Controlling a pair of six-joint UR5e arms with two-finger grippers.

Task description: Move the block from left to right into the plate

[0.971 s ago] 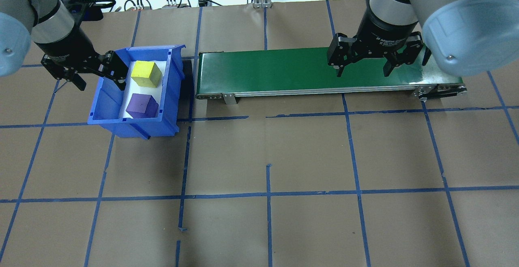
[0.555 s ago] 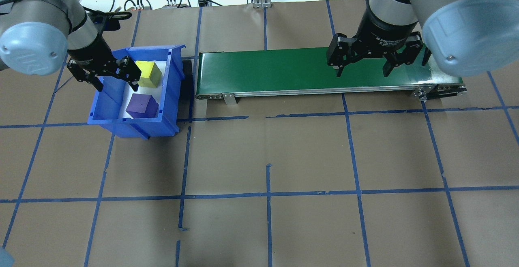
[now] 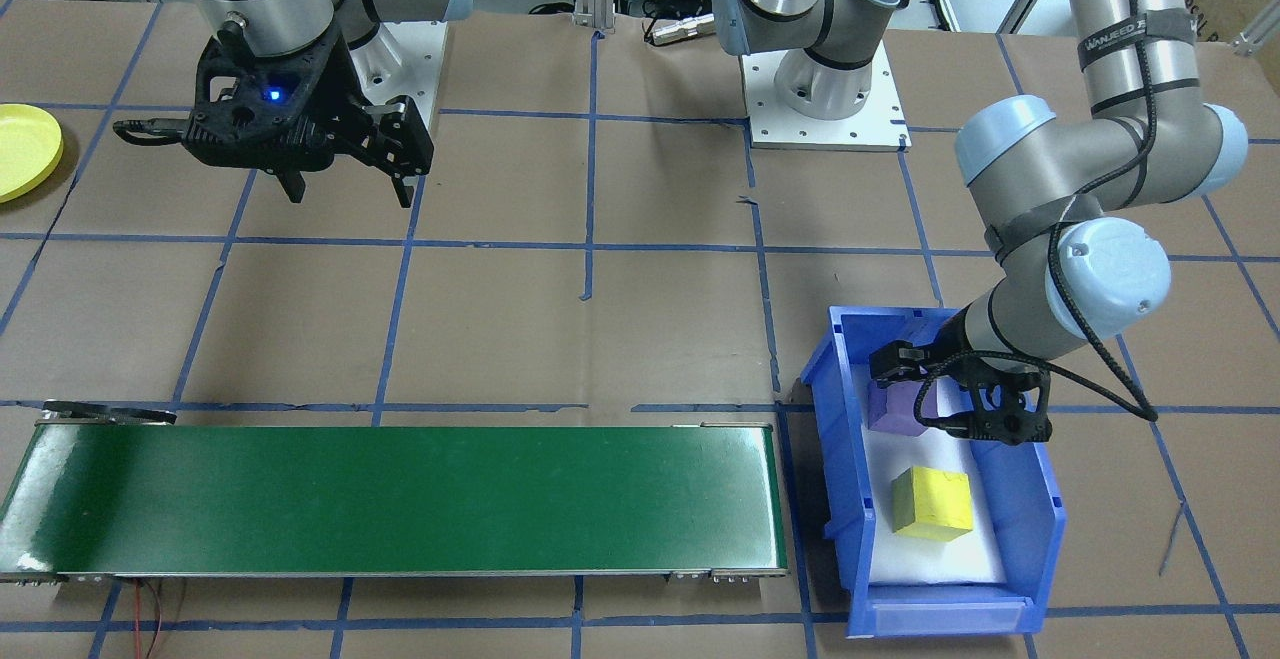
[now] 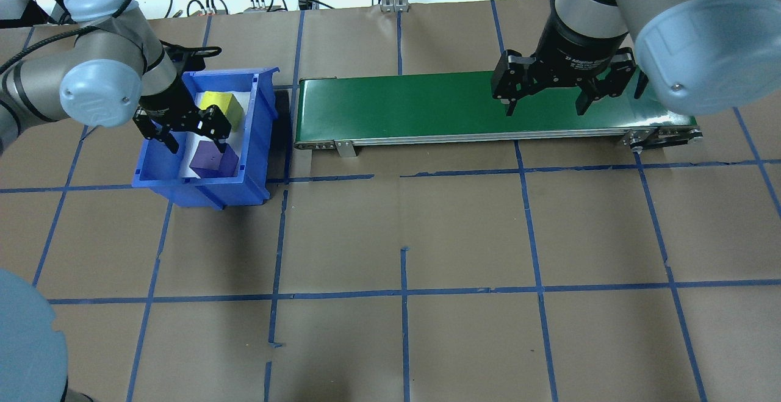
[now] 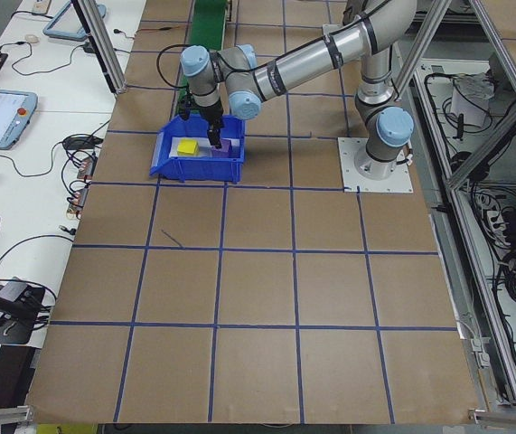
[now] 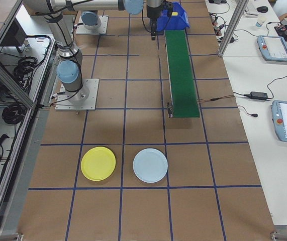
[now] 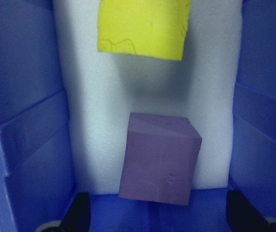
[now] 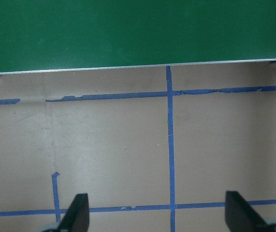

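While the left gripper (image 4: 191, 131) hangs spread over the purple block (image 4: 213, 160) inside the blue bin (image 4: 160, 167), a finger could catch the bin wall; the right gripper (image 4: 545, 102) waits unclenched, the yellow plate (image 6: 98, 163) well apart from the bin

- Looking straight down into a blue bin (image 7: 26, 130), walls rising on both sides.
- Lying on white foam padding (image 7: 94, 96): a purple block (image 7: 159, 164), low and centred, slightly turned.
- Sitting beyond it, apart, at the top edge: a yellow block (image 7: 142, 26), partly cropped.
- Showing spread wide at the bottom corners: dark fingertips (image 7: 77, 217) of the left gripper (image 7: 159, 223), flanking the purple block without touching.
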